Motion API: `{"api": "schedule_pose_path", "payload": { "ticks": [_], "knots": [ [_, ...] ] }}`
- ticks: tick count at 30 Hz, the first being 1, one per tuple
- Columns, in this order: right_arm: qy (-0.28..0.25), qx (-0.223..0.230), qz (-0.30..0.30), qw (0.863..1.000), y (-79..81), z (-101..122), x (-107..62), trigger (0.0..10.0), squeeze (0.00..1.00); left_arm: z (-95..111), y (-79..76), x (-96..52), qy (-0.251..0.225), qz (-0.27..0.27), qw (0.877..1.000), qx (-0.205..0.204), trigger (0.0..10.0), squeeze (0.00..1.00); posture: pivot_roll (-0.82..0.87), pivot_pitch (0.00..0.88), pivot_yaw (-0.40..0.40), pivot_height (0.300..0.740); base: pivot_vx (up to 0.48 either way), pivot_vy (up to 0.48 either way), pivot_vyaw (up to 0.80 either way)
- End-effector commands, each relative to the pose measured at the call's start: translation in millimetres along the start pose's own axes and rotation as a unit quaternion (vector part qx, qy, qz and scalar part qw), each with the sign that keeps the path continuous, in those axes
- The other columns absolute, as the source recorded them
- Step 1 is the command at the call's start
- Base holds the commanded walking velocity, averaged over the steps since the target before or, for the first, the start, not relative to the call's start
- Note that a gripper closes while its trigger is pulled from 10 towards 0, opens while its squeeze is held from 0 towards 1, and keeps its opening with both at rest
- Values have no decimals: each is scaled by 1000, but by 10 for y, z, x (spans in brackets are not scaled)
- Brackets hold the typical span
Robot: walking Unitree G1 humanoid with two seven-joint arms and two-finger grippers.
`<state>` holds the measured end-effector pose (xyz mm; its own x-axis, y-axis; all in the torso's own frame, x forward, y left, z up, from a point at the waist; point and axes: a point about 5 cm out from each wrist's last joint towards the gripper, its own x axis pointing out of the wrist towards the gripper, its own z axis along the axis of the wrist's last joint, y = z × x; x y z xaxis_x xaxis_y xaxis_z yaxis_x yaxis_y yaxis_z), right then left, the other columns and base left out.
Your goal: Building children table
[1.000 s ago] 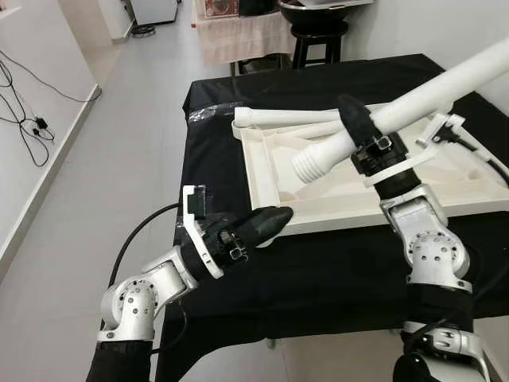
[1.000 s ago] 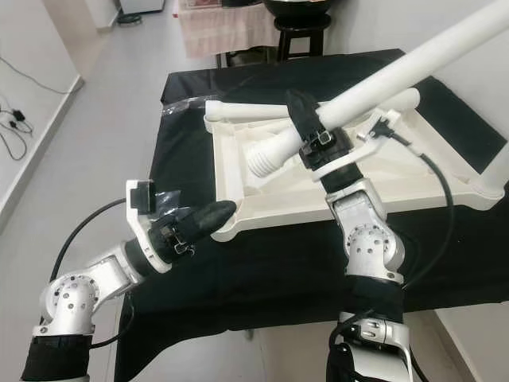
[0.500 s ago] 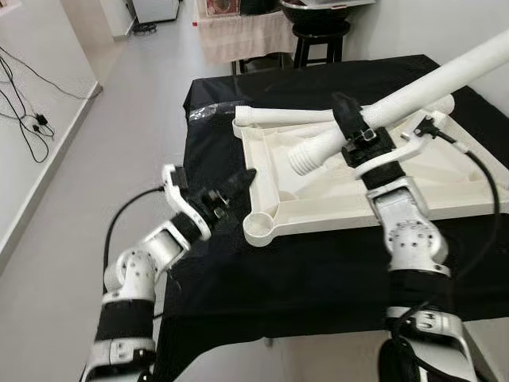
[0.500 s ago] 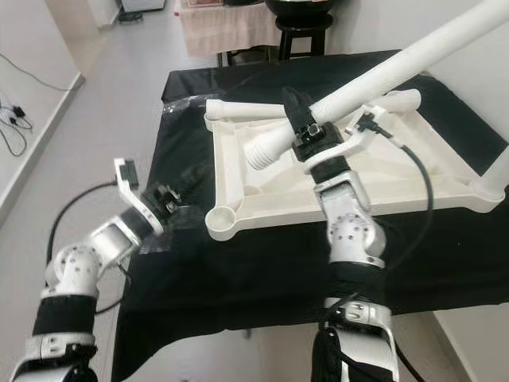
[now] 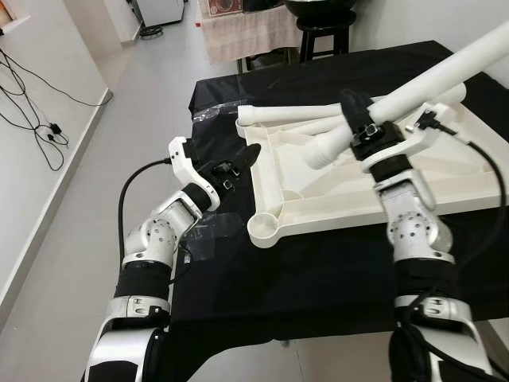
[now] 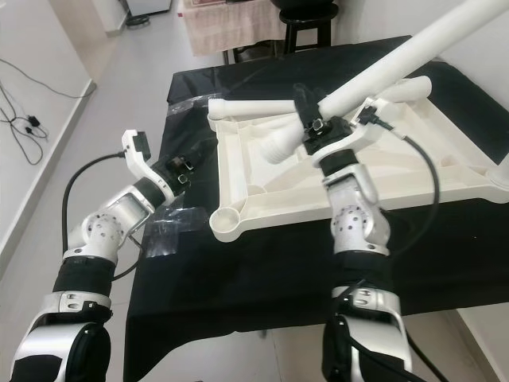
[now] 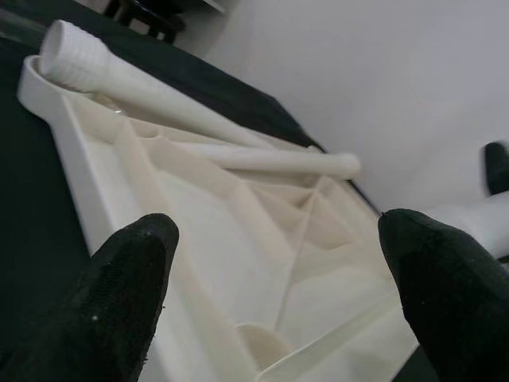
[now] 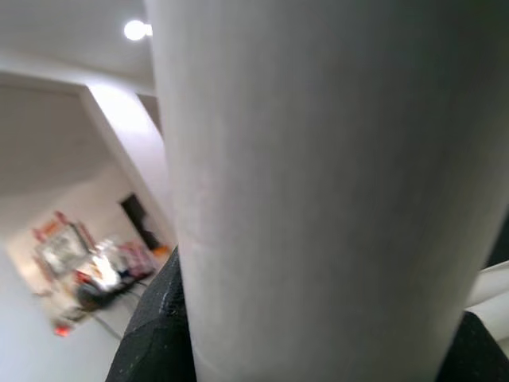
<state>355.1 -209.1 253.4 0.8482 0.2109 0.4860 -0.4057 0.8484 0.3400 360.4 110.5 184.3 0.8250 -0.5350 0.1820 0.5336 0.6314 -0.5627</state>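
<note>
I have the upturned white tabletop lying underside up on the black-covered table, and I place the rest against it. One round leg socket sits at the tabletop's near corner on my left side, close to the cloth's front stretch. Two loose white legs lie along the tabletop's far rim, one with a ribbed end at the far left corner.

My right gripper is above the tabletop's middle, clenched around a third white leg; the leg slants up and away over the tabletop's right side, with its ribbed threaded end pointing down towards the ribbed interior. In the right wrist view that leg stands between the two black fingers.

My left gripper hovers just beside the tabletop's left wall, over the black cloth. Its fingers are spread apart and empty, aimed across the tabletop's inside.

A crumpled sheet of clear plastic lies on the cloth near the tabletop's near left corner. Beyond the tabletop's far edge stands a black stool on the grey tiled floor.
</note>
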Motion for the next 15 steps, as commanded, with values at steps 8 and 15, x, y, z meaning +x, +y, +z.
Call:
{"api": "schedule_pose_path", "payload": {
  "ticks": [8,15],
  "knots": [
    [16,-108,11,994,-12,164,-159,10000,0,-109,256,-535,3,94,991,97,10000,0,-49,161,60,740,0,0,0],
    [72,-109,136,982,312,-19,-197,10000,0,-243,10,-801,30,40,991,127,10000,0,-30,200,47,740,0,0,571]
  ]
}}
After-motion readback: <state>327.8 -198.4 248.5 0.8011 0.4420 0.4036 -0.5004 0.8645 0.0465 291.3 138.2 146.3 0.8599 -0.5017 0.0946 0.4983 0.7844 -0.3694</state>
